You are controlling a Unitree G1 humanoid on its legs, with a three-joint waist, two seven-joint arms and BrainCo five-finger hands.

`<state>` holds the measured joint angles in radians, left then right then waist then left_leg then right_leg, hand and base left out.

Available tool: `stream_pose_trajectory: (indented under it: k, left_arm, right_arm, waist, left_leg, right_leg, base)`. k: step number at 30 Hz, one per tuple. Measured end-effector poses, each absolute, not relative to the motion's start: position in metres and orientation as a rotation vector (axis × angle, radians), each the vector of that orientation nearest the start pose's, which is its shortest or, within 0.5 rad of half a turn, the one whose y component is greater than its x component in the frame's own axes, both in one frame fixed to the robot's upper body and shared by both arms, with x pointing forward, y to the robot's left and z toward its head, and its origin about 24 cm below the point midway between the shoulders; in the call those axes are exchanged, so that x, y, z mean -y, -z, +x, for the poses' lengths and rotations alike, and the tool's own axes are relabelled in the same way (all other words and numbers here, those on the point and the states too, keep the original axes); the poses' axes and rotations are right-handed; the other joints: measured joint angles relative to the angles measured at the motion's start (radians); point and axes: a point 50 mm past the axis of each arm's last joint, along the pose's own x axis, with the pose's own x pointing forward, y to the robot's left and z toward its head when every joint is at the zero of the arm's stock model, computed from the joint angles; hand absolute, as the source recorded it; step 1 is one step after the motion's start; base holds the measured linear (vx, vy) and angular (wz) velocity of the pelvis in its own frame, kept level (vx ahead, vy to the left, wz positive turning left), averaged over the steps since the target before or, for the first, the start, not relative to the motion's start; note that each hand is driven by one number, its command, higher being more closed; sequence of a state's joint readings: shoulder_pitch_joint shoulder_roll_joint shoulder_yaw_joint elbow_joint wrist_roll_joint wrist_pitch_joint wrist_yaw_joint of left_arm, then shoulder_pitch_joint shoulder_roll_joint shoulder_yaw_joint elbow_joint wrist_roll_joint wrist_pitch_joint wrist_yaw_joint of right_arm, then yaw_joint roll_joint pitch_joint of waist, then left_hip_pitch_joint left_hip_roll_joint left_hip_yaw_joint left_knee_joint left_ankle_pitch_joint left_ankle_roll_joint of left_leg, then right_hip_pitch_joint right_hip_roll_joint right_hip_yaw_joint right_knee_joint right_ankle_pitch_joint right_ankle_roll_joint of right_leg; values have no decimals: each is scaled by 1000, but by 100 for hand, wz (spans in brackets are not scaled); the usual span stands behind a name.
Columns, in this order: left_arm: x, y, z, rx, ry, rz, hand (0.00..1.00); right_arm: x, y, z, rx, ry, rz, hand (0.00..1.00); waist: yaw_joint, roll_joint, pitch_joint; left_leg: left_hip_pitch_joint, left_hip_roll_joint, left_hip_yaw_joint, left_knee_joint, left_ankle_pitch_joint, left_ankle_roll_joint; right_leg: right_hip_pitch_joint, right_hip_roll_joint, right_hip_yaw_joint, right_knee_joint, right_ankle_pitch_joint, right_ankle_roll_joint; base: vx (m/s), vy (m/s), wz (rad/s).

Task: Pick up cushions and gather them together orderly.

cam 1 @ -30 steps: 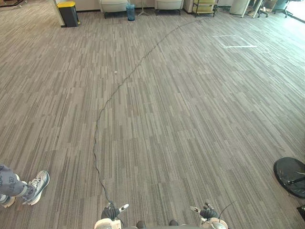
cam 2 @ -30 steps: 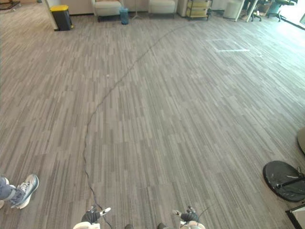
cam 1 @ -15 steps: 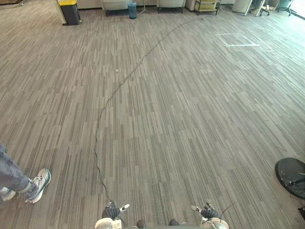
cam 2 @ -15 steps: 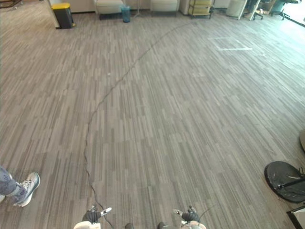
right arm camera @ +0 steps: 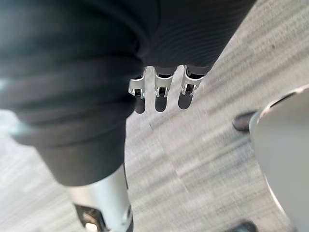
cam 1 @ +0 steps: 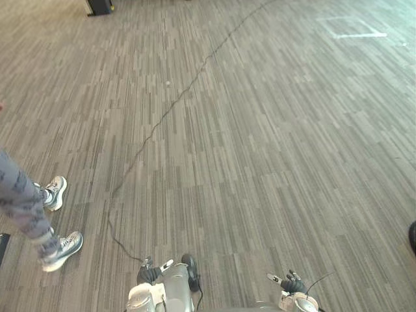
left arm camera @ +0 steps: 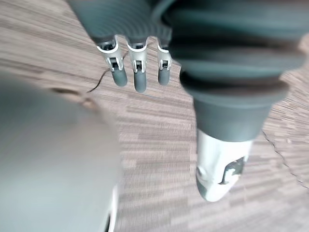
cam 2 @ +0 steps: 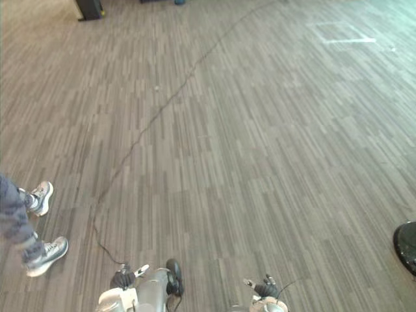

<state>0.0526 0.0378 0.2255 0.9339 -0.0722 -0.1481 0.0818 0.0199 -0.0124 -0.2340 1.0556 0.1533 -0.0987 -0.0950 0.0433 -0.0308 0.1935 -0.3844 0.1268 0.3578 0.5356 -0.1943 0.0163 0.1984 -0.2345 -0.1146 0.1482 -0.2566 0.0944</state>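
Task stage: barely begun, judged from the layout. Neither hand carries a cushion, and where the cushions lie cannot be told; locating, lifting and gathering all remain. The carpeted floor (cam 1: pixel 273 130) stretches ahead, and a person's shoes (cam 1: pixel 62 249) stand to the robot's left. The left hand (cam 1: pixel 149 274) and the right hand (cam 1: pixel 293 285) hang low at the robot's sides, well apart. Left fingers (left arm camera: pixel 139 79) and right fingers (right arm camera: pixel 159 99) extend straight and relaxed, thumbs apart, apparently grasping nothing, with carpet beyond them
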Motion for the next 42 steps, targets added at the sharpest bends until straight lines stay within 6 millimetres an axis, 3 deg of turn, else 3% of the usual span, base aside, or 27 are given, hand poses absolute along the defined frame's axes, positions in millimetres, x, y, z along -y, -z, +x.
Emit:
stream_pose_trajectory:
  k: [2,3,5,6,7,9,11,13,15,16,17,18,19,21,23,24,26,29,31,32,33,34,37,38,39,40,42]
  left_arm:
    - [-206,139,136,-830,-362,-79,0]
    - [-206,140,135,-842,-347,-60,0]
    - [-206,141,135,-859,-318,-28,0]
    - [-205,143,133,-884,-302,-16,0]
    - [-203,143,134,-884,-294,-15,0]
    - [-197,144,134,-886,-273,-12,0]
    - [-193,143,137,-882,-252,-5,0]
    - [-187,141,144,-866,-239,-20,0]
    - [-188,141,147,-864,-236,-15,0]
    - [-186,142,147,-868,-233,-19,0]
    - [-182,143,147,-874,-228,-28,0]
    - [-179,144,144,-885,-229,-39,0]
    - [-177,145,144,-887,-230,-44,0]
    - [-176,146,141,-894,-269,-87,0]
    - [-178,144,140,-876,-307,-115,0]
    - [-182,141,143,-846,-317,-111,0]
    - [-187,135,150,-803,-325,-105,0]
    - [-190,130,156,-762,-333,-109,0]
    - [-188,127,160,-740,-332,-113,0]
    - [-187,128,159,-741,-329,-112,0]
    - [-186,131,155,-762,-324,-109,0]
    - [-193,131,154,-770,-327,-85,0]
    - [-202,130,155,-767,-323,-51,0]
    - [-204,132,151,-791,-318,-37,0]
    - [-205,134,149,-802,-317,-30,0]
    - [-205,137,145,-835,-303,-12,0]
    - [-200,138,145,-848,-280,-5,0]
  right_arm:
    - [188,155,119,-968,408,200,0]
    - [189,155,118,-970,415,200,0]
    - [190,154,121,-960,407,193,0]
    - [191,152,123,-949,405,190,0]
    - [193,151,125,-938,406,183,0]
    - [197,147,131,-901,409,175,0]
    - [198,143,137,-863,408,173,0]
    - [202,139,143,-837,406,165,0]
    - [205,139,145,-838,405,156,0]
    - [208,140,142,-853,409,147,0]
    - [211,140,144,-855,410,141,0]
    - [216,137,150,-839,413,132,0]
    - [217,136,151,-832,418,133,0]
    - [217,133,155,-804,438,154,0]
    - [209,136,151,-829,418,158,0]
    - [205,137,149,-841,402,153,0]
    - [191,140,147,-860,373,172,0]
    - [186,141,148,-862,354,174,0]
    - [184,143,144,-877,371,190,0]
    - [186,144,141,-886,381,187,0]
    - [190,147,135,-914,389,173,0]
    - [183,148,136,-918,380,189,0]
    - [178,151,128,-932,399,219,0]
    - [179,151,127,-933,402,220,0]
    - [179,151,128,-931,399,220,0]
    - [178,149,132,-915,380,216,0]
    - [182,143,140,-867,364,183,0]
  waist:
    - [4,-18,-6]
    - [5,-21,-8]
    - [0,-30,-4]
    - [-7,-28,1]
    - [-12,-23,4]
    - [-26,-6,12]
    - [-48,-3,16]
    - [-59,1,24]
    - [-67,-2,31]
    - [-77,0,41]
    - [-79,17,41]
    - [-74,52,43]
    - [-76,64,46]
    - [-86,105,70]
    - [-60,107,79]
    - [-46,91,77]
    - [-33,53,72]
    - [-22,36,66]
    - [8,27,71]
    - [13,30,69]
    - [23,35,59]
    - [21,18,44]
    - [18,-29,29]
    - [19,-36,28]
    - [18,-41,28]
    - [10,-44,30]
    - [-3,-25,44]
  left_leg:
    - [23,-13,12,54,-67,26]
    - [69,-27,12,58,-119,27]
    - [146,-45,13,40,-163,28]
    - [221,-58,13,4,-178,30]
    - [300,-66,14,-50,-181,34]
    - [437,-66,18,-169,-180,32]
    - [528,-66,18,-250,-184,5]
    - [623,-66,34,-332,-185,0]
    - [701,-74,9,-388,-185,-1]
    - [743,-79,-34,-407,-184,-3]
    - [755,-57,-51,-401,-170,-27]
    - [737,-22,-78,-334,-141,-73]
    - [719,-8,-90,-286,-133,-77]
    - [530,108,-150,212,54,-86]
    - [378,196,-126,580,39,-106]
    - [322,200,-106,636,18,-116]
    - [189,200,-43,582,-26,-91]
    - [78,175,29,300,-45,-69]
    - [53,64,-10,-167,54,-71]
    - [56,44,-37,-245,87,-75]
    - [47,11,-120,-270,233,-83]
    - [32,-22,-147,-230,232,-59]
    - [8,-32,-102,-42,63,-17]
    - [49,-31,-78,2,-6,-10]
    - [75,-31,-61,8,-30,-7]
    - [158,-33,-33,9,-86,-11]
    - [311,-16,19,-38,-157,-13]
  right_leg:
    - [-13,-29,24,103,26,37]
    - [-61,-43,49,276,58,70]
    - [-200,-58,106,621,166,71]
    - [-309,-62,106,876,162,51]
    - [-379,-58,75,991,131,12]
    - [-490,-23,-13,1027,71,-25]
    - [-591,-3,-109,921,27,-35]
    - [-658,28,-228,612,37,-67]
    - [-655,77,-241,304,138,-63]
    - [-645,107,-200,286,271,-137]
    - [-653,121,-185,331,246,-162]
    - [-660,135,-193,390,173,-167]
    - [-656,137,-202,404,155,-178]
    - [-543,181,-234,392,65,-197]
    - [-383,241,-215,317,26,-215]
    - [-313,247,-201,281,13,-216]
    - [-170,247,-181,160,5,-207]
    - [-48,238,-149,45,11,-181]
    - [55,188,-111,-17,-12,-139]
    - [68,185,-97,-25,-21,-124]
    - [106,175,-51,-35,-39,-95]
    - [107,140,-29,-20,-42,-93]
    - [18,74,47,219,-25,-59]
    - [-51,46,67,431,23,-11]
    - [-98,28,77,536,61,-4]
    - [-223,-21,53,817,85,0]
    - [-350,-59,-59,985,28,-56]
  base:
    - [502,291,6]
    - [546,287,5]
    - [505,216,7]
    - [461,97,3]
    - [466,73,-4]
    - [546,52,-11]
    - [561,2,1]
    - [562,-90,7]
    - [608,-126,46]
    - [676,-144,48]
    - [681,-182,18]
    - [534,-182,-4]
    - [666,-240,-3]
    - [660,-214,9]
    - [736,-145,-27]
    - [789,-103,-41]
    - [663,-56,-22]
    - [560,24,-29]
    - [700,168,-56]
    - [627,248,-76]
    - [518,242,-64]
    - [780,374,-49]
    - [656,334,-27]
    - [613,287,-39]
    - [702,296,-64]
    - [560,206,-64]
    - [535,120,-89]
